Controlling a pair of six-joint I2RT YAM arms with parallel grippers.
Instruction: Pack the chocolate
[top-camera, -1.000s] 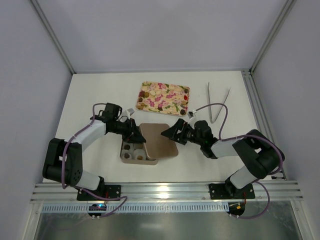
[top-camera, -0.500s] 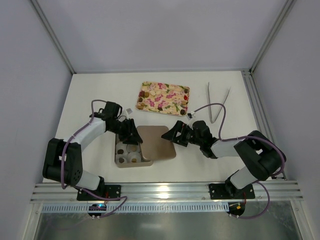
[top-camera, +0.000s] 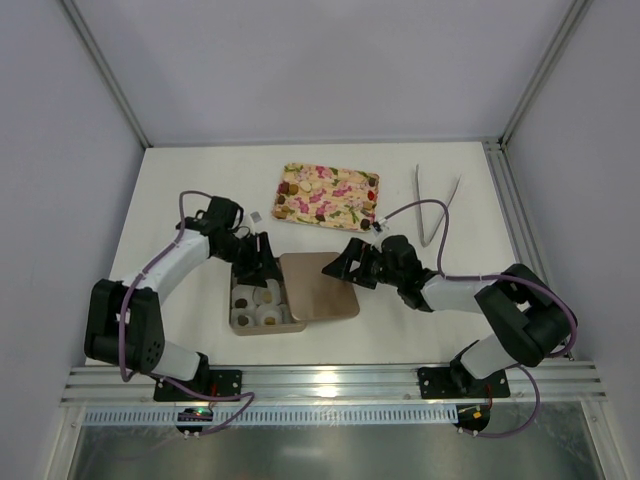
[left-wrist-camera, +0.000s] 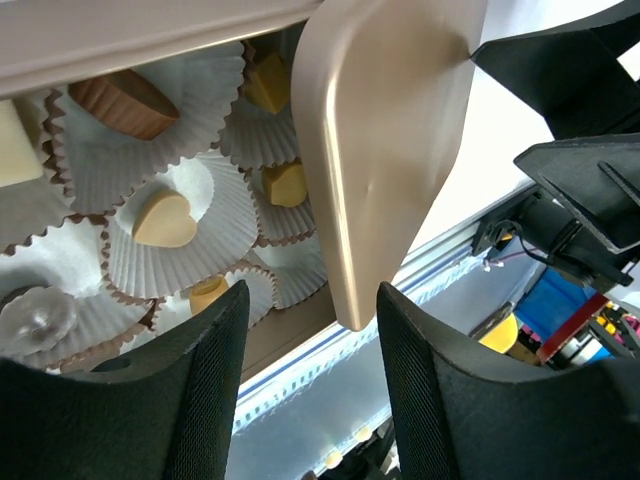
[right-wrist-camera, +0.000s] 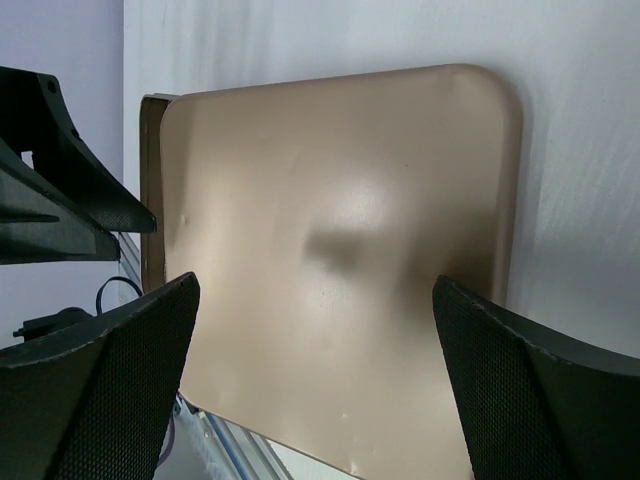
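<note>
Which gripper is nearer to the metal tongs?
The right. The right gripper sits over the tan lid, left of the tongs; the left gripper is farther left, over the open box.

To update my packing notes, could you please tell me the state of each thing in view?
Box: open, upright.
Lid: tilted, resting partly over the box.
Chocolates: some in the box, others on the tray.
Tray: flat, partly covered.
Tongs: lying unheld.
Left gripper: open, holding nothing.
Right gripper: open wide, holding nothing.
</note>
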